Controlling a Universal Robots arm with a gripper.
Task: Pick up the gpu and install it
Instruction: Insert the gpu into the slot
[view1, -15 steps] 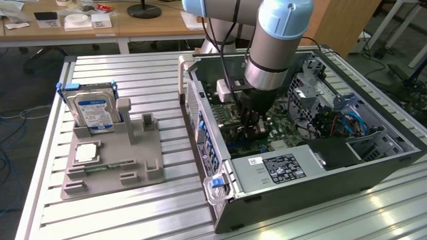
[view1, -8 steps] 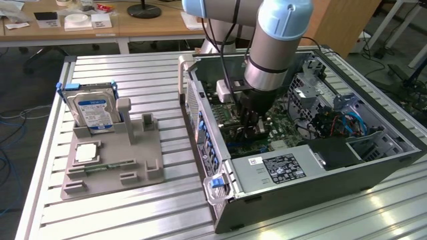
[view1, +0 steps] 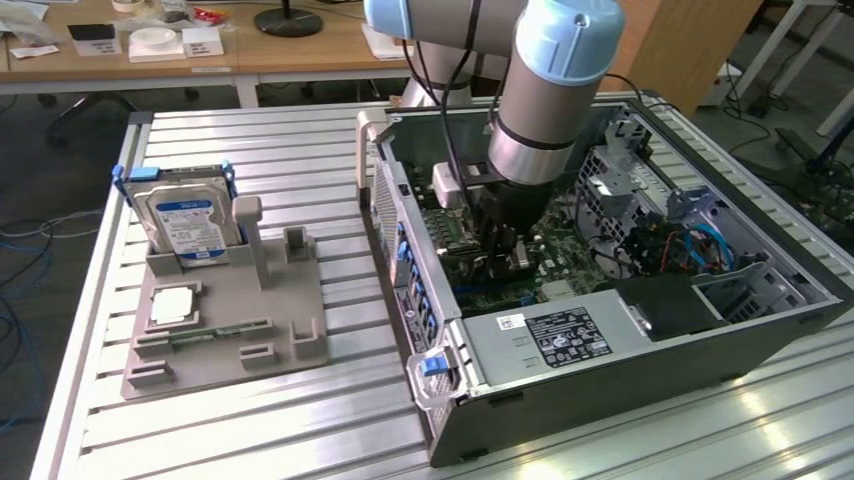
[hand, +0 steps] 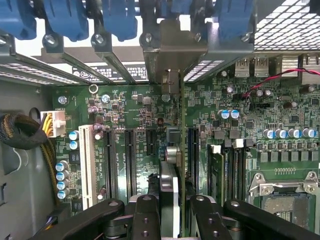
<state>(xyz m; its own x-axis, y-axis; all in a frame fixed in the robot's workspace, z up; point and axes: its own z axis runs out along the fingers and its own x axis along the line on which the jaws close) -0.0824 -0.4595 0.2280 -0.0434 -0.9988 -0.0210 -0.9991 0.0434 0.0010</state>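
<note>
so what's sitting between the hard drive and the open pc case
In the exterior view, the grey holder's upright posts stand between the hard drive and the PC case, then bare slatted table.

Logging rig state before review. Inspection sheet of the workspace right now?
Surface: slatted metal table, bare at the near edge.
Job's things: gpu edge-on between the fingers, above the motherboard slots inside the open PC case.
Clutter: grey fixture holding a hard drive upright and a small memory stick.
Grippers: gripper shut on the gpu, down inside the case.
Cables: blue cables in the case; black sleeved bundle by the board.
Surroundings: wooden desks behind, with small items.
</note>
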